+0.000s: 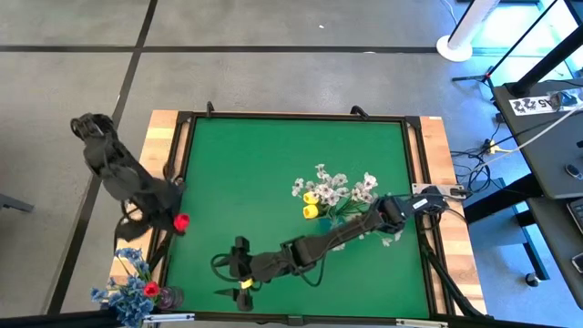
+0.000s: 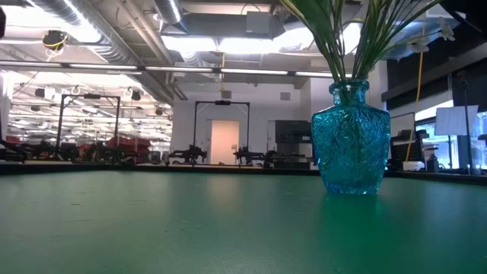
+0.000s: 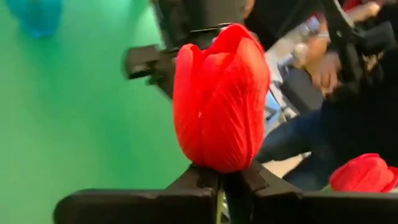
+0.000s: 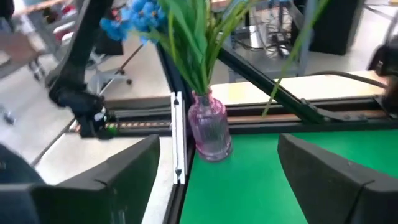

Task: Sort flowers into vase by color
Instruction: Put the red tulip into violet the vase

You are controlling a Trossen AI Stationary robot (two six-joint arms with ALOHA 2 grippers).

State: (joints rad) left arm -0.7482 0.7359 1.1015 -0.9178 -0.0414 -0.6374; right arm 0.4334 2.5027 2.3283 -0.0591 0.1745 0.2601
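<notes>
The left gripper (image 1: 176, 221) hangs over the table's left edge, its fingers closed on the stem just under a red tulip (image 1: 181, 221); in the left wrist view the red bloom (image 3: 219, 99) stands upright directly above the pinched fingers (image 3: 193, 186), with a second red tulip head (image 3: 365, 173) low and off to one side; the right gripper (image 1: 239, 271) lies near the front edge of the green table (image 1: 264, 164), its fingers (image 4: 329, 174) spread wide and holding nothing, facing a pink glass vase (image 4: 210, 130) that stands at the table's front left corner with blue blossoms (image 4: 134, 15) and green stems in it; a blue glass vase (image 2: 351, 137) stands on the right half of the table with yellow tulips (image 1: 311, 204) and sprays of white blossoms (image 1: 339, 187)
</notes>
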